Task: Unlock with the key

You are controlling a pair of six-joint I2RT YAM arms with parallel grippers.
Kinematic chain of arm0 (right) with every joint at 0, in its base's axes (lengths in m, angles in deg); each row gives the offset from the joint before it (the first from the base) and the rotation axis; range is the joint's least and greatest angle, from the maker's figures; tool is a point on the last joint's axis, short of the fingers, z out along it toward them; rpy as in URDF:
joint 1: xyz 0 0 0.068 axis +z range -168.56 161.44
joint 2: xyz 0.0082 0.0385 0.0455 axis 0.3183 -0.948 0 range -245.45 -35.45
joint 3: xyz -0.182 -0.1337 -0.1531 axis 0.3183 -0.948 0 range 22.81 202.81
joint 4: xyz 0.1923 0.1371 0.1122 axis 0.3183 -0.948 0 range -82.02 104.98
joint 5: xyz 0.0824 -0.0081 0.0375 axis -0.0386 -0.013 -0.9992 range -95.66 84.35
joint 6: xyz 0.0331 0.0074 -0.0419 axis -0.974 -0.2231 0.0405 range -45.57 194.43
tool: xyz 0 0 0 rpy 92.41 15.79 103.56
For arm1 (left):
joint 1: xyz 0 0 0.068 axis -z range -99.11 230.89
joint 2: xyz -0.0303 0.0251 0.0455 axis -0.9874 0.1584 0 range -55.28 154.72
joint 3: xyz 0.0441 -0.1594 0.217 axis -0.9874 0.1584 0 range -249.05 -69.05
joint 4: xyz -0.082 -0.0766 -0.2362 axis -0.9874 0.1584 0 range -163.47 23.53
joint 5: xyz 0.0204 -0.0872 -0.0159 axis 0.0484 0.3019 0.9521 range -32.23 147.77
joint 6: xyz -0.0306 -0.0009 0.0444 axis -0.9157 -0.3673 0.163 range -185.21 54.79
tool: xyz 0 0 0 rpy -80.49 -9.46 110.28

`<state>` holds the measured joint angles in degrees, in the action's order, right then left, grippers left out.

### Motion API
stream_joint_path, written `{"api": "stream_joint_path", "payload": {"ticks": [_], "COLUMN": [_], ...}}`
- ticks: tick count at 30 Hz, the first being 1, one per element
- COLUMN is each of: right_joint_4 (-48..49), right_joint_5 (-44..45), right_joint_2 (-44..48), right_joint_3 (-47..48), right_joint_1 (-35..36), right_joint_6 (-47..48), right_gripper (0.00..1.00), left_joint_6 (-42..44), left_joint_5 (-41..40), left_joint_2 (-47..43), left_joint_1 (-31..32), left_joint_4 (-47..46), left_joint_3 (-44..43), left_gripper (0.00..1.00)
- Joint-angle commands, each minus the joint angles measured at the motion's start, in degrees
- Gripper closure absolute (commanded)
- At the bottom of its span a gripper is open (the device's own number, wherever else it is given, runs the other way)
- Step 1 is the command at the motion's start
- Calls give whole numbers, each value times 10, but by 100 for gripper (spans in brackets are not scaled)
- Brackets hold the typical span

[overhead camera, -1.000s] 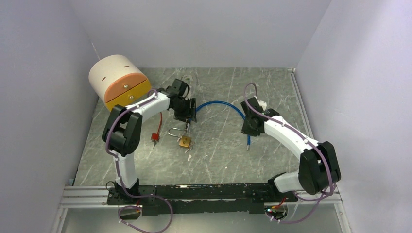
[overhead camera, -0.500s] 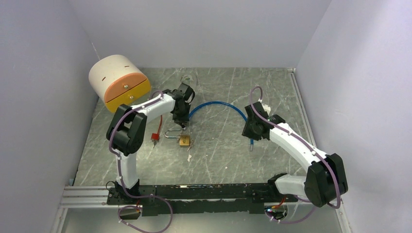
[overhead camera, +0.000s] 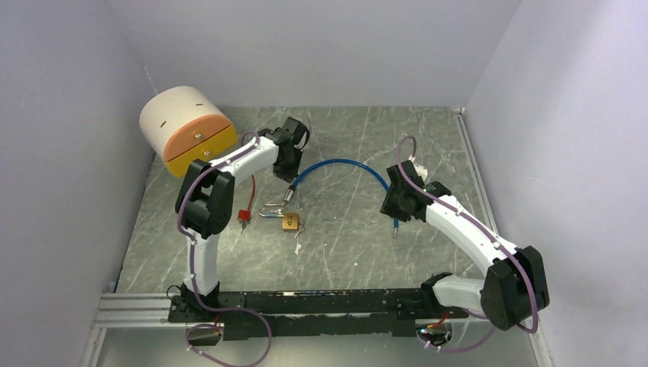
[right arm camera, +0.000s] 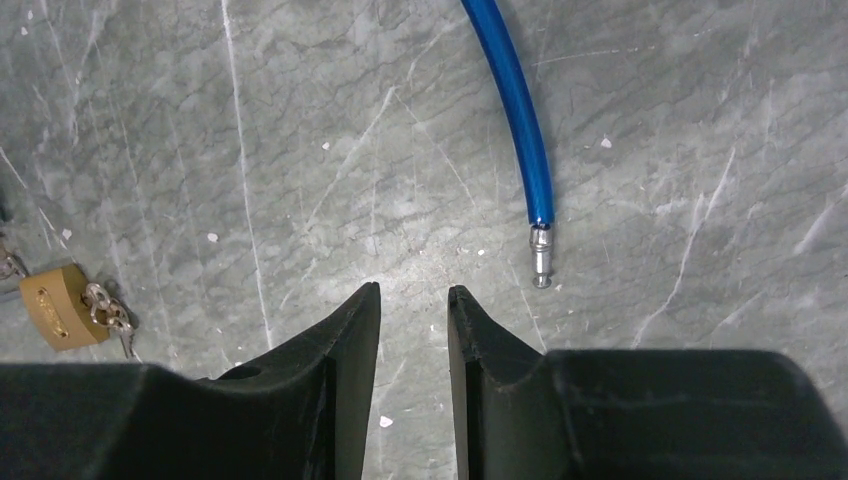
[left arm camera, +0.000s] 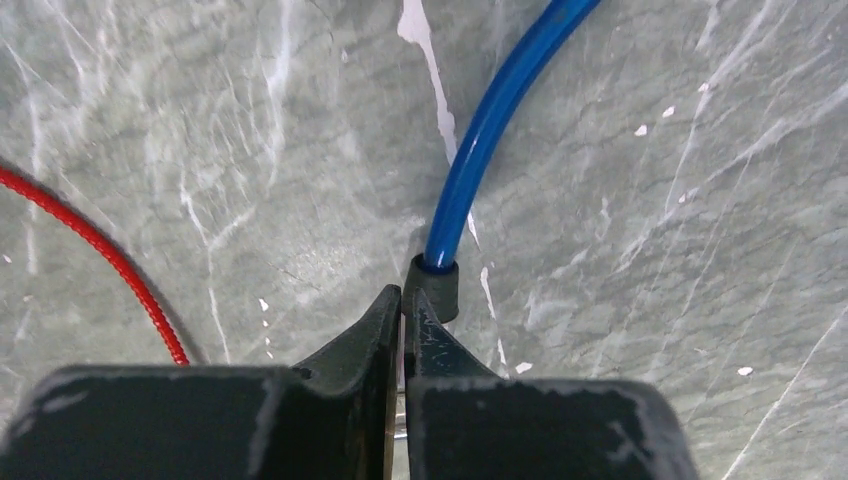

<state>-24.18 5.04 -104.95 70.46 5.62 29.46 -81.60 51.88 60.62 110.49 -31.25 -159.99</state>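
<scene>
The left tool (left arm camera: 402, 295) has its fingers pressed together, the tips touching the black collar (left arm camera: 436, 290) on one end of the blue cable (left arm camera: 490, 130). We cannot tell whether anything is nipped between them. Its arm reaches far across the worktop (overhead camera: 344, 252), the forearm laid out toward the middle and the wrist turned down. The right tool (right arm camera: 413, 292) hangs over bare worktop with its fingers a little spread and nothing between them. Its arm is bent, with the elbow back at the near right.

A second ago the left tool stood spread over the blue cable's end. Now it sits farther back, still at the cable end, and has closed. The right arm has swung a little to the right.

The padlock (overhead camera: 290, 222) lies flat near the middle of the worktop, just nearer than the left tool, with the keys (right arm camera: 105, 305) touching its side. The left wrist view misses the padlock but shows the red cable (left arm camera: 100, 255) curving past on its left. The right wrist view shows the cable's other end with its metal pin (right arm camera: 541, 256), just beyond the right finger. Only the top view takes in the cream and orange drum (overhead camera: 183, 126) at the far left corner.
</scene>
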Motion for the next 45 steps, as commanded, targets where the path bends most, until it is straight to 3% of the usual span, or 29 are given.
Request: {"api": "stream_joint_path", "payload": {"ticks": [1,3,6,8,13,19,25,37,43,45], "right_joint_4": [-13,-15,-10,-5,11,29,24,10,1,-4], "right_joint_5": [-5,-10,-18,-24,-48,-75,-86,-118,-121,-120], "right_joint_2": [13,18,25,26,31,47,33,76,101,108], "right_joint_3": [6,7,1,-6,-27,-42,-17,-15,-13,-10], "right_joint_1": [-1,-1,-1,-1,-1,0,-4,-4,-4,-4], "right_joint_6": [-17,-22,-24,-28,-40,-35,3,29,25,25], "right_gripper": [66,66,65,64,64,64,63,63,63,62], "left_joint_6": [24,22,23,20,1,-7,8,9,13,8], "left_joint_5": [9,26,61,78,91,36,-41,-59,-29,-32], "left_joint_2": [16,10,-19,-32,-32,-28,-24,62,62,60], "left_joint_1": [-8,-8,-8,-8,-8,-8,-15,-39,-42,-43], "left_joint_4": [1,0,-25,-39,-45,-36,-22,-62,-95,-90], "left_joint_3": [-34,-29,10,37,81,63,2,-59,-33,-34], "left_gripper": [89,80,48,42,47,84,87,67,49,36]}}
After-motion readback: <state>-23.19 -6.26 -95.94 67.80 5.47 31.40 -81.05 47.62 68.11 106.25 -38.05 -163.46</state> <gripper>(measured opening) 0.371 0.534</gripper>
